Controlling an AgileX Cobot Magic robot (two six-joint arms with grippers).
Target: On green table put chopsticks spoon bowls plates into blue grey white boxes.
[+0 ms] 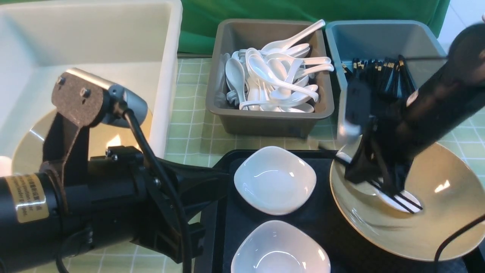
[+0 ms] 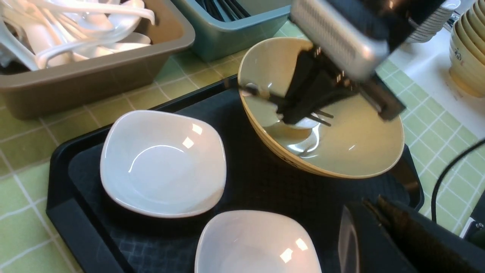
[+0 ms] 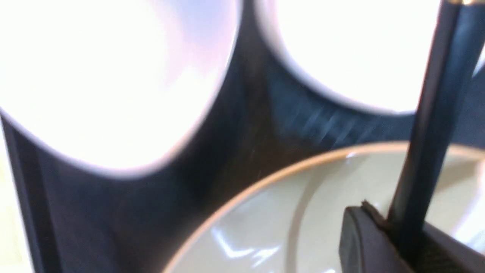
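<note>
The right gripper (image 1: 392, 191) reaches down into the bowl (image 1: 435, 220), jaws closed tight on the chopsticks (image 3: 428, 113). The wrist view shows the sticks pinched between the pads, with the gold band well up from the grip. The black pair slants across the bowl, from its far left rim toward its near right side. It lies over a white spoon (image 1: 396, 203) resting in the same bowl. The bowl sits at the right end of a black tray (image 1: 333, 227) on the table (image 1: 189, 132).

Straight beyond the bowl, just past its far rim, stands the blue box (image 1: 379, 38). It holds a row of black chopsticks whose long axes run roughly away from the robot. The coming move seems to turn on that line: up out of the bowl, then away from the robot. The pair would probably need turning from its slant to lie along those in the box. The right arm is plainly the nearer one.

Beyond the bowl and to its left, the grey box (image 1: 265, 125) is heaped with spoons. Left of the bowl, two plates (image 1: 274, 180) wait on the tray. The left gripper (image 2: 373, 212), closed with nothing seen in it, hangs near the tray, left of the bowl. Far to the bowl's left, the white box (image 1: 166, 94) holds a second bowl.
</note>
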